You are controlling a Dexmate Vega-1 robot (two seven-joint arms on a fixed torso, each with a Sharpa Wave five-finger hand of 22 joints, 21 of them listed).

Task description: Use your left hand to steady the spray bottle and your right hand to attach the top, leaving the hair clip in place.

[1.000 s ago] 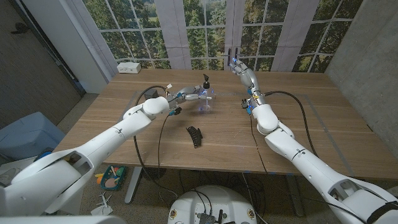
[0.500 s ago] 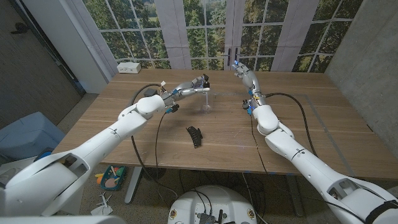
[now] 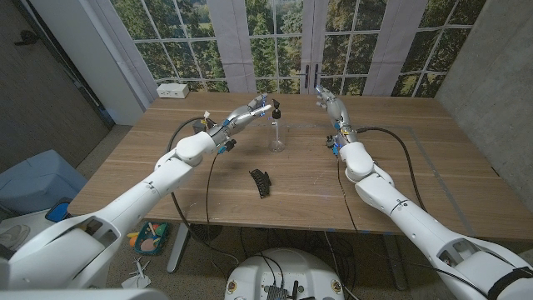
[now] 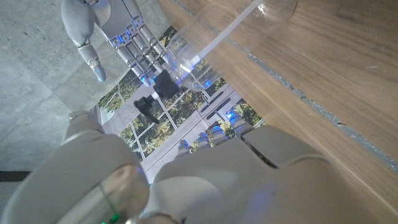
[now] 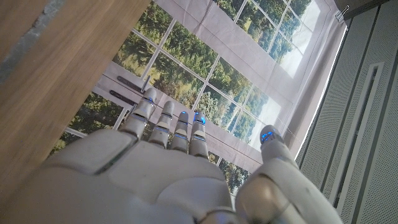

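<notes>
Clear spray bottle (image 3: 276,136) upright, black top (image 3: 276,111) on.

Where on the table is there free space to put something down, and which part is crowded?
Bare wood lies right of the right robot hand, and along the near edge beside the hair clip. It is crowded around the spray bottle, where the left robot hand reaches.

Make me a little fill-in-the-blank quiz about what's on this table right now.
1. The clear spray bottle stands ____ on the wooden table.
2. Its pump top is coloured ____.
3. The black hair clip lies ____ the robot than the bottle.
4. The right hand holds ____.

Missing words: upright; black; nearer; nothing
</notes>
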